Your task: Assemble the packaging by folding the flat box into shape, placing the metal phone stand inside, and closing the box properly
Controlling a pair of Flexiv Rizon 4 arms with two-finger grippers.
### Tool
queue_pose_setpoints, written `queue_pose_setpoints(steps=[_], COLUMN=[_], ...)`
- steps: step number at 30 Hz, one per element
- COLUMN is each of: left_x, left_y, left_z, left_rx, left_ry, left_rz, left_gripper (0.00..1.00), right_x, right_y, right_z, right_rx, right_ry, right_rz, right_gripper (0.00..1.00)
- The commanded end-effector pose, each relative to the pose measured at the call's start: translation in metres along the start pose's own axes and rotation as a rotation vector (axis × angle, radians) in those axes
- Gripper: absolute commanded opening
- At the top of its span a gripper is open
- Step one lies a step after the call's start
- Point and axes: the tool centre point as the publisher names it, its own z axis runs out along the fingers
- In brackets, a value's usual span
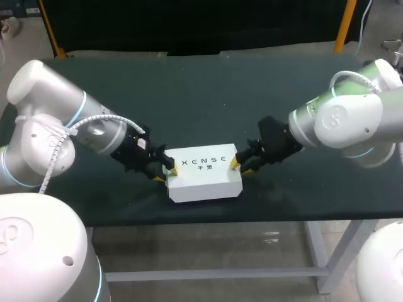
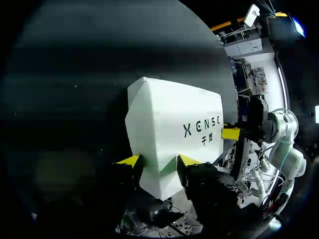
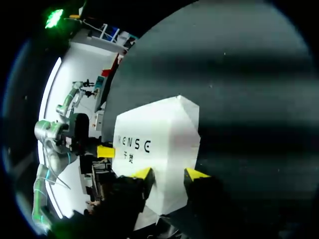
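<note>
A white box (image 1: 204, 173) with dark print on its top lies folded and closed on the dark green table (image 1: 201, 94), near the front edge. My left gripper (image 1: 162, 174) is at its left end, and the left wrist view shows the box (image 2: 174, 129) narrowing to a wedge pinched in that gripper (image 2: 159, 160). My right gripper (image 1: 240, 166) is at the right end. In the right wrist view the box (image 3: 159, 144) sits between that gripper's (image 3: 169, 173) two parted tips. No metal phone stand shows in any view.
The table's front edge (image 1: 208, 217) runs just in front of the box. Bare table surface stretches behind the box and to both sides, beyond the arms.
</note>
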Motion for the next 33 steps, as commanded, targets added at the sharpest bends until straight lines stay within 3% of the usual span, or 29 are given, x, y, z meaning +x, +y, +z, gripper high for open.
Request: queue_pose_setpoints(steps=[1, 33], left_x=[0.002, -0.0006], left_y=[-0.0007, -0.0002], left_z=[0.0085, 0.0071], left_rx=[0.0, 0.023], left_ry=[0.014, 0.051], left_rz=[-0.002, -0.028], left_gripper=[0.48, 0.45], right_x=[0.0005, 0.0014], right_y=[-0.0021, -0.0033], right_z=[0.0067, 0.0043], right_rx=[-0.014, -0.019], right_ry=[0.049, 0.087], right_rz=[-0.019, -0.06], right_gripper=[0.45, 0.44])
